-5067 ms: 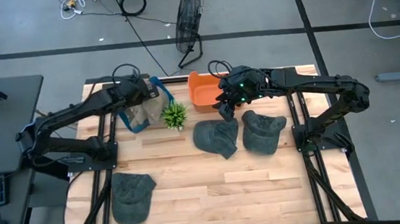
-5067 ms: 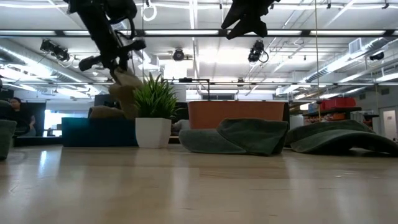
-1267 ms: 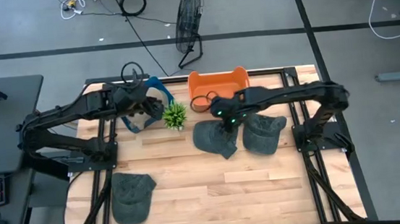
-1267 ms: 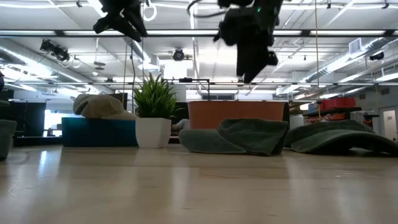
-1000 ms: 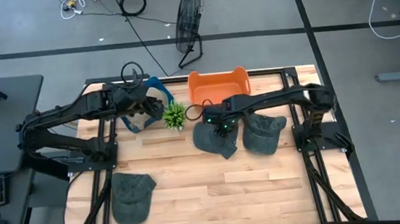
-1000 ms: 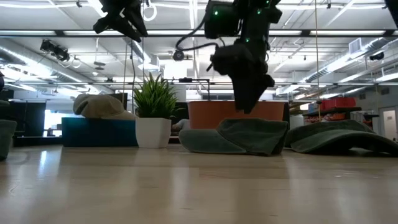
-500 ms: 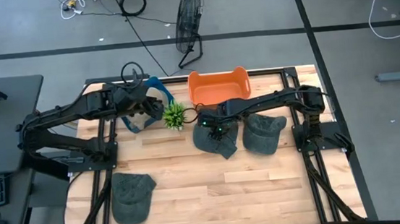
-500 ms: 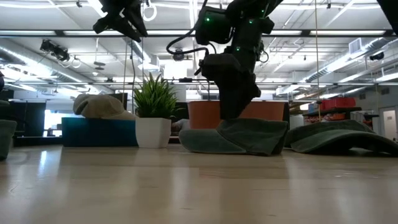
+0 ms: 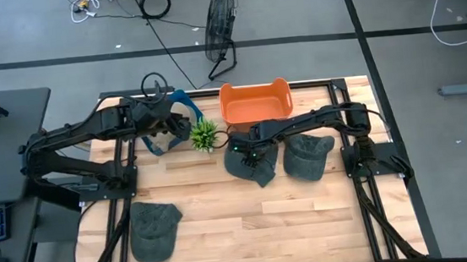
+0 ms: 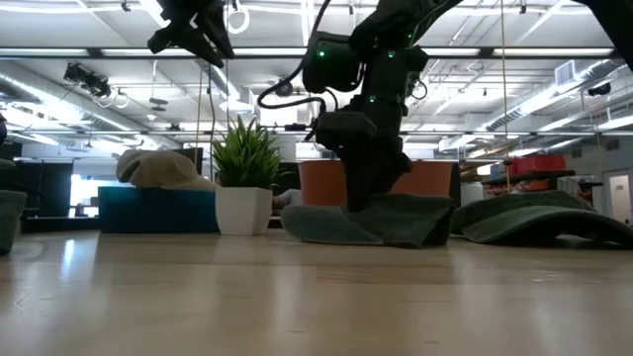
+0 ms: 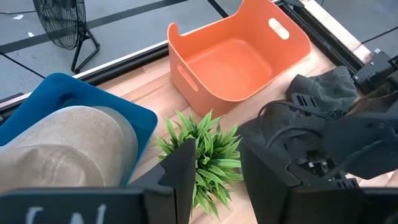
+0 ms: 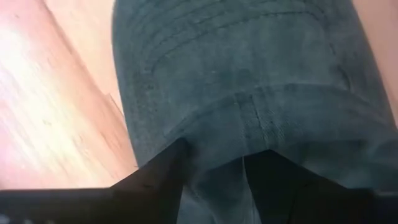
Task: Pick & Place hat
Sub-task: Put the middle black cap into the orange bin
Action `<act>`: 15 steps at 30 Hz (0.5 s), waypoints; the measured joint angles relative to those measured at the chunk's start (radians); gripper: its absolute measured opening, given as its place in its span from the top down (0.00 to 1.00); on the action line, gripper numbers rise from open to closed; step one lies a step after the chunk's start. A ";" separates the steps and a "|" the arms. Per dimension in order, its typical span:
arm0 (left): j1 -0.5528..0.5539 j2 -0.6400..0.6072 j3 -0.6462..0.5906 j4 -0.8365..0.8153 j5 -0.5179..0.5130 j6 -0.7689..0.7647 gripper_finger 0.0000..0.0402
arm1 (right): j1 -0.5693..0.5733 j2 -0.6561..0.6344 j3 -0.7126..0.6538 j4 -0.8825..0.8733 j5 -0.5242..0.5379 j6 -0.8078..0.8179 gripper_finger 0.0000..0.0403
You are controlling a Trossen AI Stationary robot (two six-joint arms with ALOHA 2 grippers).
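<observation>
- Green-grey fabric fills the right wrist view: the middle hat [image 12: 249,81] lies right under the right tool [image 12: 214,171], whose two dark fingers [image 12: 158,177] stand a narrow gap apart, pressed onto the cloth, with a fold of it between them.
- From above, the right tool [image 9: 248,153] is down on that hat [image 9: 253,165], which lies on the wooden worktop [image 9: 250,223] just in front of the orange bin [image 9: 255,102].
- At table height, the right tool [image 10: 368,183] meets the top of the hat [image 10: 396,220].
- A second dark hat [image 9: 308,156] lies just beside the first, toward the right arm's side; a third hat [image 9: 155,229] sits well apart, near the front-left corner.
- The left tool [image 9: 184,123] hangs above the blue bin [image 9: 162,133], beside the small potted plant [image 9: 204,134]; in its wrist view its fingers [image 11: 180,174] stand apart with nothing between them.
- A tan hat [image 11: 59,146] rests in the blue bin [image 11: 81,93].
- A floor fan [image 9: 220,26] stands beyond the worktop.
</observation>
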 joint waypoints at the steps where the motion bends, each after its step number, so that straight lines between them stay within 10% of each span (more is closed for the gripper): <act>1: 0.000 0.000 0.000 -0.002 0.000 0.000 0.67 | 0.000 0.000 0.000 0.005 0.002 -0.007 0.61; 8: 0.000 0.000 0.000 -0.008 0.000 0.011 0.67 | 0.000 -0.015 0.000 0.006 -0.040 0.001 0.94; 15: 0.001 0.000 0.000 -0.018 -0.007 0.025 0.67 | 0.006 -0.131 0.013 -0.071 -0.038 0.003 0.96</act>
